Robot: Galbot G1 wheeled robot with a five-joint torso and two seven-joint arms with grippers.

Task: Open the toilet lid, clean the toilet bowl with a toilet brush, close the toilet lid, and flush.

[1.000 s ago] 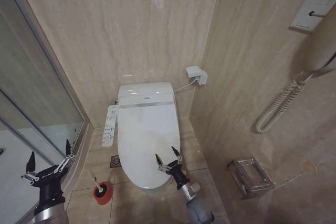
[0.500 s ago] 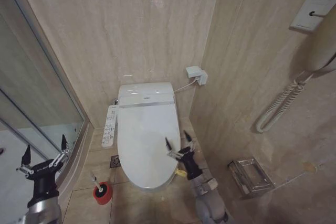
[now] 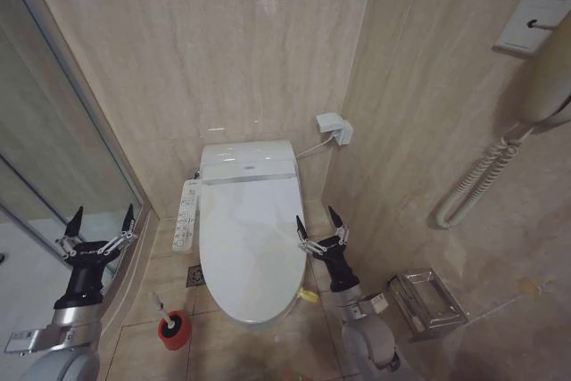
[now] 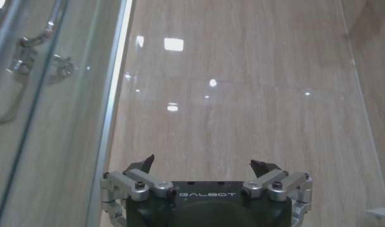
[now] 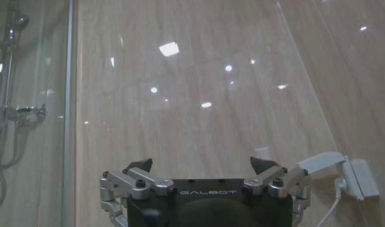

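toilet bowl [image 3: 234,313] interior — under closed lid [image 3: 247,243]

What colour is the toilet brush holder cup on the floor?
Red; the holder cup shows best in the head view.

- toilet lid [image 3: 248,240]: glossy white, w/ small yellow tag [image 3: 308,294] just off its front-right edge
- button panel [image 3: 186,213] on lid's left side: white, rows of small dark markings
- silver-grey strip across the back of the lid
- toilet brush [image 3: 160,302], front-left of lid: whitish stick; holder cup [image 3: 174,328] red
- walls behind and right of lid: beige tile, faint marble-like veining, pale glossy light spots
- left gripper [image 3: 98,226] & right gripper [image 3: 320,224]: black bodies, silver-grey linkages, black finger tips, white "GALBOT" lettering
- wall socket box [image 3: 332,127] back-right of lid: white, white cable
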